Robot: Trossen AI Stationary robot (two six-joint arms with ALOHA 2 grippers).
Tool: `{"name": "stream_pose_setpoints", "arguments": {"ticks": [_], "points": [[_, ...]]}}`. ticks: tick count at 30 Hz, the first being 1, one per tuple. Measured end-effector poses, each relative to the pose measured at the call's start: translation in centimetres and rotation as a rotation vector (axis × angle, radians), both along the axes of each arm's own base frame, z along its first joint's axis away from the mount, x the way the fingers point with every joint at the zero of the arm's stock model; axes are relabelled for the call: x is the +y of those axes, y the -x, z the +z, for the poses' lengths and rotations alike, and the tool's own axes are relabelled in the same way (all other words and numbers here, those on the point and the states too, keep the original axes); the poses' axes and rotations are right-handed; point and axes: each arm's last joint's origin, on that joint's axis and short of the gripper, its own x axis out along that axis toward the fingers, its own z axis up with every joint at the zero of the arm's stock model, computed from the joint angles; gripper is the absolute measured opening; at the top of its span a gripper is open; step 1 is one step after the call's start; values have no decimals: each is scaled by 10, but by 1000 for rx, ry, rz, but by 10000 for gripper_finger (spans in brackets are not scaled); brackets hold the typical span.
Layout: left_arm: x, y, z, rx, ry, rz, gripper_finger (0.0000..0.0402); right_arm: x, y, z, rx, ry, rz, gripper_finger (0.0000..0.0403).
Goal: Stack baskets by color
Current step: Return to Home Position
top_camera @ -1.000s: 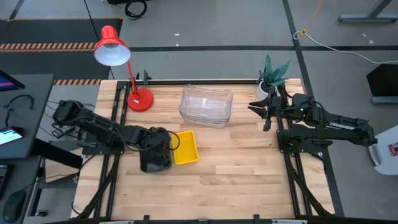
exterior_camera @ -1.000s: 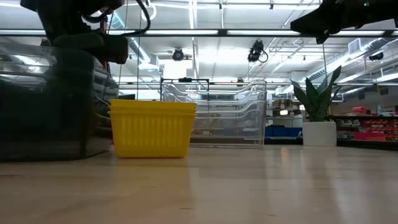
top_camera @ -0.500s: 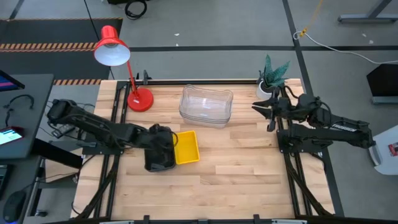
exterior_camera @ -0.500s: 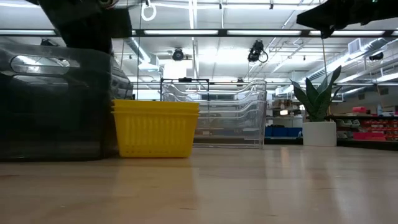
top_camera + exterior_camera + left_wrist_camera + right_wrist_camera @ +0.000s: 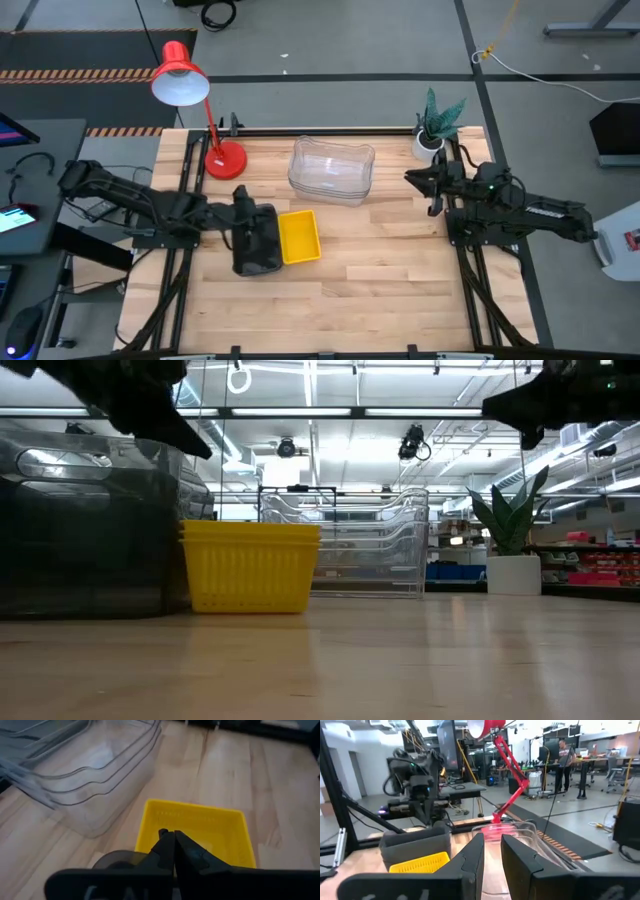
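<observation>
all three colours looked sorted. in the high view the dark grey basket stack (image 5: pixel 258 250) sat left of centre, and the yellow basket stack (image 5: pixel 299 238) was touching or just beside its right side. the clear basket stack (image 5: pixel 331 170) stood at top centre, apart from both. in the low view the yellow and clear piles showed several nested rims.

the left gripper (image 5: pixel 243 208) hovered over the upper edge of the grey stack. in its wrist view its fingers (image 5: pixel 165 847) were pressed together with nothing between them. the right gripper (image 5: pixel 412 180) hung at the right of the frame, well apart from the baskets, its fingers parted by a narrow gap and holding nothing.

the stacking appeared done, so the step in hand was, by my reading, drawing both arms back to rest. the next move would call for the left arm to lift clear and pull toward the left edge without clipping the grey stack's rim or nudging the yellow one beside it. the right arm had only the potted plant (image 5: pixel 438 120) close by.
</observation>
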Motion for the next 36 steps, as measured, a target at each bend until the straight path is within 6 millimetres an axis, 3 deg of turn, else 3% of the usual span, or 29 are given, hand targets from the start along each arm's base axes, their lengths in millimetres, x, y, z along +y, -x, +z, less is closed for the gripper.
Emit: {"name": "stream_pose_setpoints", "arguments": {"ticks": [5,15,22,26,36], "points": [[7,14,-12,-108,16,18,9,0,-2,-8,-38,-5,18,71],[20,54,-1,-301,-179,31,9,0,-6,-27,-91,35,42,71],[24,73,-33,-453,-178,8,9,-2,-8,-51,-163,48,-1,71],[24,78,-46,-501,-139,-34,9,-1,-8,-49,-171,63,32,71],[24,89,-45,-520,-160,-139,9,-2,-8,-49,-176,71,-5,71]]}}
